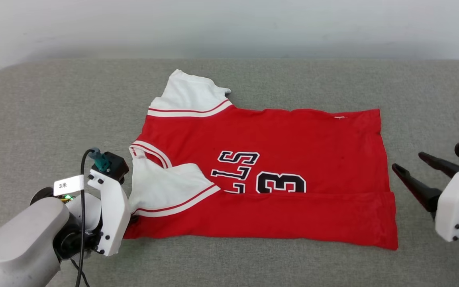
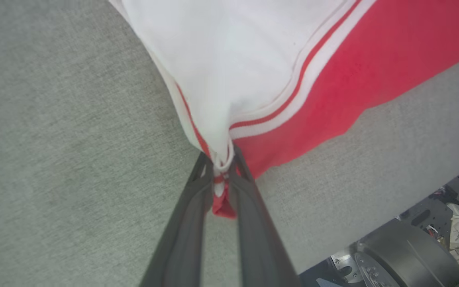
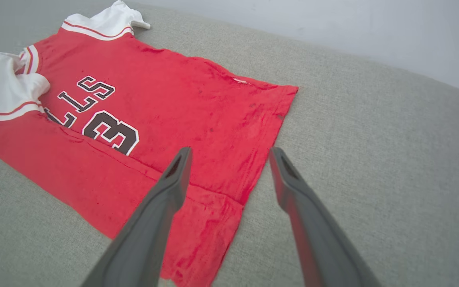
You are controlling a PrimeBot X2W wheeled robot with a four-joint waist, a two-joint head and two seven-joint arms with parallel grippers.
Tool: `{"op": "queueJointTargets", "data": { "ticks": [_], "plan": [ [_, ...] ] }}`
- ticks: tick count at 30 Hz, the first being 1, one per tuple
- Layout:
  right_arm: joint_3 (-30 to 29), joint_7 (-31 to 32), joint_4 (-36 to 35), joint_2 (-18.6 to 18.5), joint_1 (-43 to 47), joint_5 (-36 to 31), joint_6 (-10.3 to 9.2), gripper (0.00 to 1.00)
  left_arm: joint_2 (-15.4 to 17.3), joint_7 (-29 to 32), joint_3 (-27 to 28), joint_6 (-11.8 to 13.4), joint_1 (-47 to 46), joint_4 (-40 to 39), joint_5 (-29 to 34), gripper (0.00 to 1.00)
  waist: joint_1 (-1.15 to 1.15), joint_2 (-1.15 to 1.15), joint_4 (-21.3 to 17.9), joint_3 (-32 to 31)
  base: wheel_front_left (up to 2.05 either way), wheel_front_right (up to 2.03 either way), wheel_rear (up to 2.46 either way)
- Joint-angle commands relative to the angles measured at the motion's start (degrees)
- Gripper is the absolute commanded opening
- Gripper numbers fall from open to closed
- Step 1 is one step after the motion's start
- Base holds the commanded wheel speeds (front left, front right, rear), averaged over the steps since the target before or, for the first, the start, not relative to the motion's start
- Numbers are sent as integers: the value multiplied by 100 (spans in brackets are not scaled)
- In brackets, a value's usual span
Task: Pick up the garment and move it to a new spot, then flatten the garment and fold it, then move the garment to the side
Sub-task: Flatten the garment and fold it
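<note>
A: Where does the garment (image 1: 313,159) lie?
B: Mid-table, spread flat on the grey cloth-covered table (image 1: 34,103). It is a red jersey. In the head view the collar end is at 9 o'clock and the hem at 3 o'clock.
A: Any fold?
B: Yes. The long edge at 6 o'clock is turned up over the front. Its crease cuts across the black, white-outlined letters (image 1: 237,163) and the "3" (image 1: 280,183), covering the parts toward 6 o'clock.
A: Sleeves?
B: The far sleeve (image 1: 189,93), white with red-and-white striped trim, sticks out at 11 o'clock of the body. The near sleeve (image 1: 161,187) lies folded in over the chest, at 8 o'clock.
A: Left gripper (image 2: 222,163)?
B: At the garment's 7 o'clock corner, low over the table. Its jaws are clenched on the cloth. The left wrist view shows white sleeve edge and red fabric pinched between the two dark fingers (image 2: 185,223), with a red tuft poking out behind the tips.
A: Right gripper (image 1: 408,160)?
B: At 3 o'clock, just beside the hem and apart from it. Its jaws are released and spread wide, with nothing between them. The fingers point toward 10 o'clock.
A: Do they touch the table?
B: No.
A: Surroundings?
B: A pale wall (image 1: 229,28) stands beyond the table at 12 o'clock. A black cable (image 1: 82,167) loops over the left wrist.
</note>
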Motion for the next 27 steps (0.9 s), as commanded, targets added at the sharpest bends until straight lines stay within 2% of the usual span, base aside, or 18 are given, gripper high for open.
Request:
{"op": "queueJointTargets", "data": {
  "ticks": [1, 6, 11, 14, 20, 27],
  "plan": [
    [14, 69, -33, -60, -95, -14, -5, 100, 34, -33, -15, 1, 41, -25, -11, 0, 0, 0, 40, -39, 0, 0, 0],
    [161, 1145, -244, -523, -294, 203, -5, 100, 156, -244, -54, 0, 39, -338, -28, 0, 0, 0, 130, -84, 0, 0, 0],
    [289, 2246, -211, -732, -272, 414, -5, 100, 158, -377, -81, 0, -7, -496, -18, 0, 0, 0, 199, -38, 0, 0, 0],
    [402, 2683, -146, -708, -132, 459, -5, 100, 131, -436, -104, -1, -86, -535, 14, 0, 0, 0, 253, 15, 0, 0, 0],
    [587, 2957, 23, -555, 87, 415, -5, 100, 92, -510, -175, 0, -220, -577, 83, 0, 0, 0, 340, 164, 0, 0, 0],
    [811, 2804, 434, -247, 153, 288, -5, 100, 79, -645, -235, -1, -365, -586, 123, 0, 0, 0, 399, 417, 0, 0, 0]
  ]
}}
